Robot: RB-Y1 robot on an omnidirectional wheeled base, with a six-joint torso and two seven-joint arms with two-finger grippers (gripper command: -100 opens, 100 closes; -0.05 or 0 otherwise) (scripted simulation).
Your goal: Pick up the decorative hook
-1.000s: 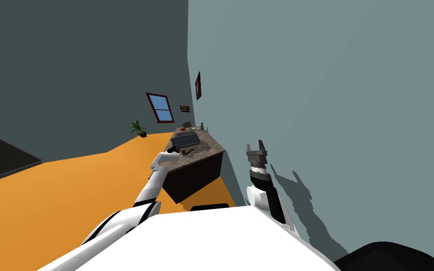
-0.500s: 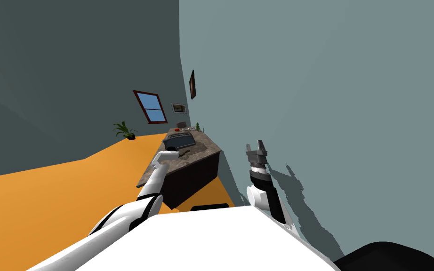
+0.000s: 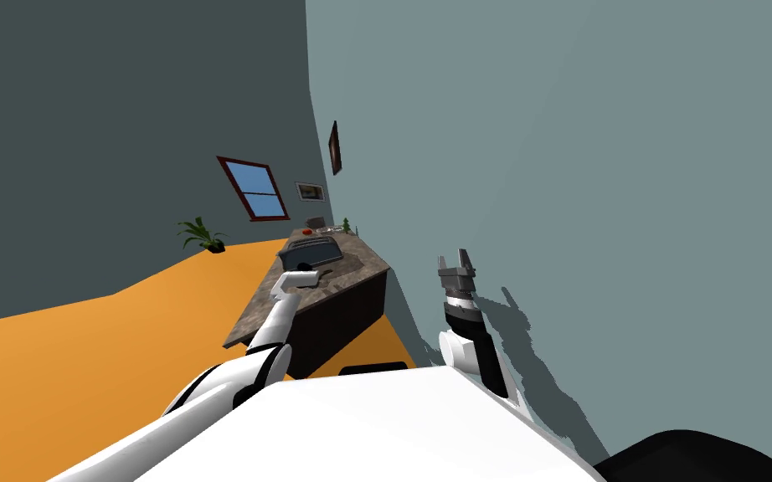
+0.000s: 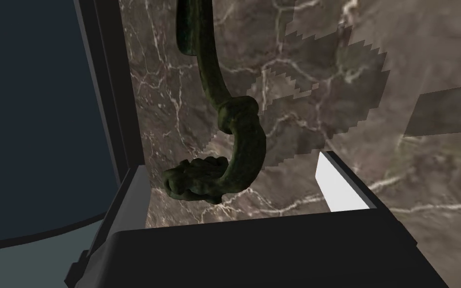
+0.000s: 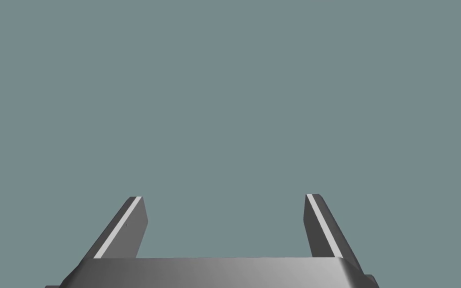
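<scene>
The decorative hook (image 4: 234,135) is a dark green, ornate curved piece lying on a brown marbled countertop (image 4: 414,65). Its curled end rests between the fingers of my left gripper (image 4: 230,165), closer to one finger (image 4: 132,192) than to the other. That gripper is open and hangs low over the counter, beside a dark appliance. In the head view the left gripper (image 3: 305,271) hovers over the near part of the countertop (image 3: 351,269). My right gripper (image 3: 457,263) is raised near the grey wall, and its fingers (image 5: 124,227) stand open with nothing between them.
A dark flat appliance (image 3: 313,248) sits on the counter just beyond the hook, its black edge (image 4: 99,85) close to my left finger. Small items (image 3: 317,224) stand at the counter's far end. The grey wall (image 3: 585,209) runs along the right; a potted plant (image 3: 200,234) stands on the orange floor.
The whole head picture has slid left, so my view has turned right. My left hand stays over the counter at the hook. The right arm has not moved.
</scene>
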